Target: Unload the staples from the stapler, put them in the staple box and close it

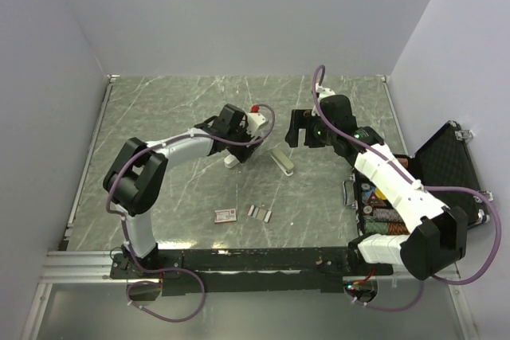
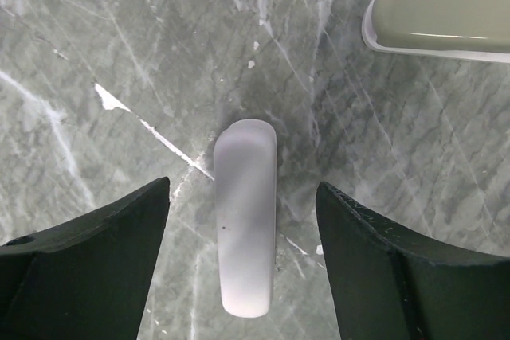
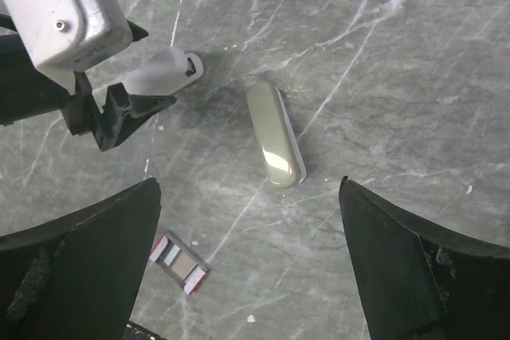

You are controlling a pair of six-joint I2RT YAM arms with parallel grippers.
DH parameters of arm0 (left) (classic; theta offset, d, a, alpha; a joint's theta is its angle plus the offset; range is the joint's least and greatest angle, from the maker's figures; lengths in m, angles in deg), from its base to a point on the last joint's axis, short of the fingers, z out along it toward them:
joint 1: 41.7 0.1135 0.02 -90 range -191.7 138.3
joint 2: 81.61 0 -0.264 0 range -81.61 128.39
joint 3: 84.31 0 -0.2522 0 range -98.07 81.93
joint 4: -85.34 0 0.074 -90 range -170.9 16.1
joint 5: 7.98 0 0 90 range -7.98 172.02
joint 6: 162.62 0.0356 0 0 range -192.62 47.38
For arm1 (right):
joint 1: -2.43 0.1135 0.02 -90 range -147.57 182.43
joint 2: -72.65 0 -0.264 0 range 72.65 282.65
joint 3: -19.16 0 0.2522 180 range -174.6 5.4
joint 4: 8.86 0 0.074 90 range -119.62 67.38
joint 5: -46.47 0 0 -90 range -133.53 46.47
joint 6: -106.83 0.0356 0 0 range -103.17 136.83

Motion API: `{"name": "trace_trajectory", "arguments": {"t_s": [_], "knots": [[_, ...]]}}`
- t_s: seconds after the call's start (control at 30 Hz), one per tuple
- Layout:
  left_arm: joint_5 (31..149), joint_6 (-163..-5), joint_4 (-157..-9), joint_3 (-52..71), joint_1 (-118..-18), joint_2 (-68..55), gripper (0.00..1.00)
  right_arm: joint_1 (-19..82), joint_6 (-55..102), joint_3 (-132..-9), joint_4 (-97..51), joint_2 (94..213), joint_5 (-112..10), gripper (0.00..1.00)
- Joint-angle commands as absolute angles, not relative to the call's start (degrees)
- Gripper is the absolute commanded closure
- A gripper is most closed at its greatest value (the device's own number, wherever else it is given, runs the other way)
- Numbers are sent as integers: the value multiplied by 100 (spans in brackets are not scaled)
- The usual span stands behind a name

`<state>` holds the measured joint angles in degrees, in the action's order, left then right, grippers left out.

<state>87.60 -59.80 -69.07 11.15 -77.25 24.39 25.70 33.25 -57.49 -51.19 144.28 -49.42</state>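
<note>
The olive-green stapler (image 1: 282, 162) lies flat mid-table; it also shows in the right wrist view (image 3: 275, 134) and at the top right of the left wrist view (image 2: 442, 13). A separate whitish elongated piece (image 1: 231, 161) lies to its left. My left gripper (image 1: 233, 146) is open, with the whitish piece (image 2: 245, 220) lying between its fingers (image 2: 96, 252) untouched. My right gripper (image 1: 297, 138) is open and empty, hovering just right of the stapler, with its fingers (image 3: 80, 268) wide apart. One small flat piece with red-and-white ends lies on the table nearer the arm bases.
A small red-and-white flat box (image 1: 225, 214) lies left of the small flat piece; it also shows in the right wrist view (image 3: 179, 263). An open black case (image 1: 446, 165) with several items stands at the right edge. White walls enclose the marble table (image 1: 159, 117).
</note>
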Motion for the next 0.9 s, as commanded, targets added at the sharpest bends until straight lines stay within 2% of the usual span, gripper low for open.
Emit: {"name": "trace_trajectory", "arguments": {"t_s": [0.0,0.47,0.57,0.7,0.87], "knots": [[9098,-5917,-6913,925,-7685,2544,21,2608,3265,-5823,-4951,14489,-5003,0],[9283,-5917,-6746,766,-7580,2772,34,2625,3282,-5779,-4916,14533,-5082,0],[9309,-5917,-6728,749,-7554,2799,41,2634,3282,-5788,-4916,14524,-5091,0],[9266,-5952,-6737,775,-7518,2852,45,2634,3282,-5744,-4898,14515,-5082,0],[9300,-6049,-6798,793,-7466,2782,58,2643,3291,-5744,-4890,14481,-5082,0]]}}
